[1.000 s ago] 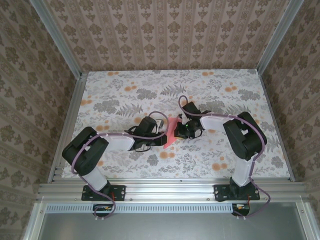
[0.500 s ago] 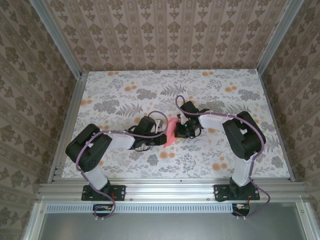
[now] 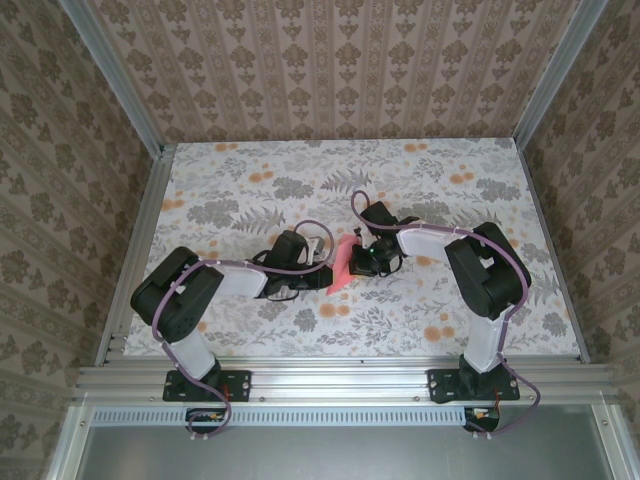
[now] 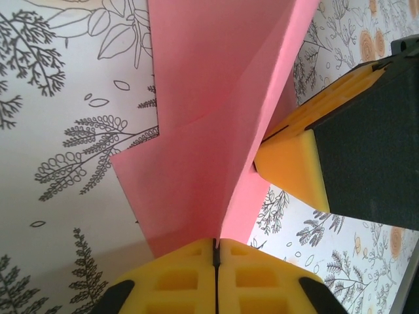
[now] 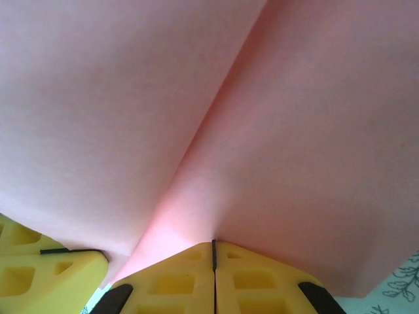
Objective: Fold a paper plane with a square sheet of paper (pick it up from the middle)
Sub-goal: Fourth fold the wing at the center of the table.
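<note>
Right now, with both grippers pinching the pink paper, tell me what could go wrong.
1. Tear: the left gripper and right gripper are both shut on the thin pink paper, so pulling apart may rip it.
2. Crooked crease: each grips only a small patch, so a slip could skew the fold.
3. Collision: the grippers sit very close together.

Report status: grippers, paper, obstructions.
Left gripper shut on paper. Right gripper shut on it too. Paper creased, part-folded. Grippers crowding each other.
</note>
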Controlling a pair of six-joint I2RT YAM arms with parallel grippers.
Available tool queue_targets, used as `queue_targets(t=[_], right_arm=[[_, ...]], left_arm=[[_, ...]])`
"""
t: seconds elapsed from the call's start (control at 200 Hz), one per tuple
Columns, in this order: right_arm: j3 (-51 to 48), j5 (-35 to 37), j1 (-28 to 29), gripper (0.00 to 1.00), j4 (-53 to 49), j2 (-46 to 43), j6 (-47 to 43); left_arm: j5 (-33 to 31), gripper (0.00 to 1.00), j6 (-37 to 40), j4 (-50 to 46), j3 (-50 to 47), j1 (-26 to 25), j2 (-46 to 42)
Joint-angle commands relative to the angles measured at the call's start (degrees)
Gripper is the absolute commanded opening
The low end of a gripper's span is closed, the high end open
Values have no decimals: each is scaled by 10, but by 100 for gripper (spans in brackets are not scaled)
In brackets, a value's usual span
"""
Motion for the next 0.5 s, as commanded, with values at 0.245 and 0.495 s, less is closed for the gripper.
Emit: queue_targets(t=[0.245,0.495], right_arm=[[6,9,0,9,-24,10,1],[6,10,0,9,-25,11,0]], left_arm=[[-23,16,30,-62,45,-27,22],[-46,21,40,-87,48,-31,3]])
